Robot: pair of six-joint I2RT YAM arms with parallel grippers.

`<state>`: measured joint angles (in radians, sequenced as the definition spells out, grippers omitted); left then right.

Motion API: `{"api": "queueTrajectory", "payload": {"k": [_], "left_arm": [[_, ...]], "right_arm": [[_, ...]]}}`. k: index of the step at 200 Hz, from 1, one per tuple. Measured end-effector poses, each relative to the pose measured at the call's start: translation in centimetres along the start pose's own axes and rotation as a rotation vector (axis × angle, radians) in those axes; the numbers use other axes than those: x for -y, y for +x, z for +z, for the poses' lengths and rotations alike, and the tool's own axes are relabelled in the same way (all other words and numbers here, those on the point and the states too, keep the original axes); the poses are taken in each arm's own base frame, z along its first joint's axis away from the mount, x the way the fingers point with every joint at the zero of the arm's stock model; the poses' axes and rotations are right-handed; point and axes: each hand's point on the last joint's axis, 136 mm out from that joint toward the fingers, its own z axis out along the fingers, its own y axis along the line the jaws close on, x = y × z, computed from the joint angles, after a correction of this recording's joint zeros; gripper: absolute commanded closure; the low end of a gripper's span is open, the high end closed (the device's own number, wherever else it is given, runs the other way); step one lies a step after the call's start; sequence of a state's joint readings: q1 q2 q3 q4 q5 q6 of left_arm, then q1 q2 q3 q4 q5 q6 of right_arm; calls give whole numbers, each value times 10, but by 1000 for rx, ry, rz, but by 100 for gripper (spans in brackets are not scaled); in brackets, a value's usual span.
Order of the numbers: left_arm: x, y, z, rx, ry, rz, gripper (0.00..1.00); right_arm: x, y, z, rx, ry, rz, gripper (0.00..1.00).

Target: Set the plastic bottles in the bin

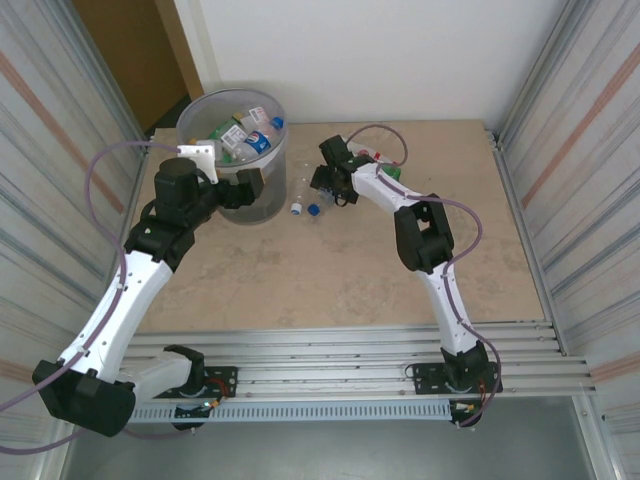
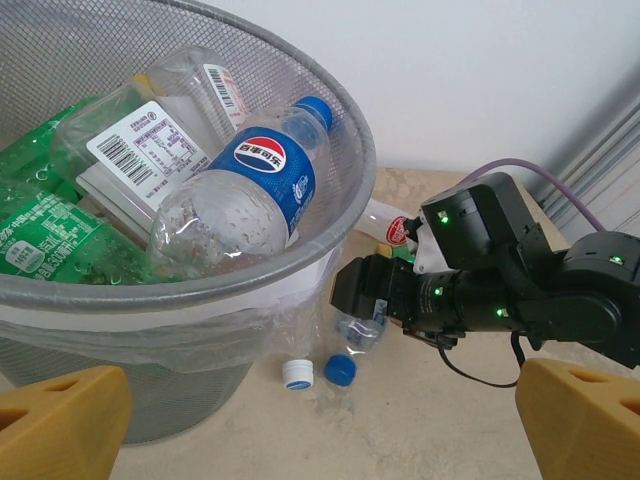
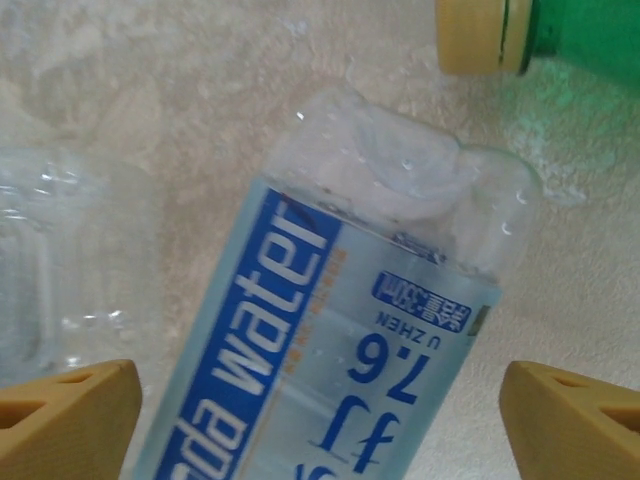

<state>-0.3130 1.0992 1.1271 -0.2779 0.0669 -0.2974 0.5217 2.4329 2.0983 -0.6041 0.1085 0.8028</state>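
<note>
Right wrist view tells you which step you are in: the right gripper (image 3: 320,430) hangs low over a soda-water bottle (image 3: 360,320) lying flat on the table (image 3: 150,90). Its jaws are wide, with one yellow pad to either side of the label and bare gaps showing, so neither pad touches the plastic. That bottle lies just beside the bin (image 1: 277,175), on its right as the top view shows it. A few more plastic bottles lie there too: a clear bottle (image 3: 60,260) also at the bin's foot, and a green bottle (image 3: 575,35) with a pale cap farther from the bin. Inside the bin you already have a heap reaching close to the rim, with a Pepsi bottle (image 2: 250,190) uppermost. Your left gripper (image 2: 320,430) hovers just beside the bin's near wall, jaws spread full and empty. By my reading this is the grasp stage of one more pick. What it asks of you next is a squeeze across the label. Go gently, since thin crushed plastic will likely give and may slip. Then lift high enough to clear the bin's rim, carry the bottle a short way over the opening and release it. Keep watch on the left arm, which sits close to the bin and could crowd that path.
</note>
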Motion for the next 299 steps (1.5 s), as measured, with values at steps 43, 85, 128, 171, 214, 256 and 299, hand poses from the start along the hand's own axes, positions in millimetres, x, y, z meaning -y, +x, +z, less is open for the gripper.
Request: {"api": "queueTrajectory", "payload": {"k": [43, 85, 128, 171, 214, 256, 299], "left_arm": [[0, 0, 0, 2, 1, -4, 1], [-1, 1, 3, 8, 2, -15, 1], [-2, 5, 7, 6, 2, -40, 1], [-5, 9, 9, 2, -8, -67, 1], [-4, 7, 9, 12, -3, -79, 1], [3, 9, 12, 10, 43, -89, 1], [25, 10, 19, -10, 168, -115, 1]], "right_arm": [[8, 17, 7, -32, 26, -15, 29], [25, 32, 2, -35, 41, -39, 45], [39, 45, -10, -43, 44, -75, 55], [60, 65, -30, -73, 54, -122, 58], [66, 73, -77, -43, -13, -156, 59], [42, 57, -147, 93, -205, -206, 60], [14, 48, -212, 248, -417, -300, 59]]}}
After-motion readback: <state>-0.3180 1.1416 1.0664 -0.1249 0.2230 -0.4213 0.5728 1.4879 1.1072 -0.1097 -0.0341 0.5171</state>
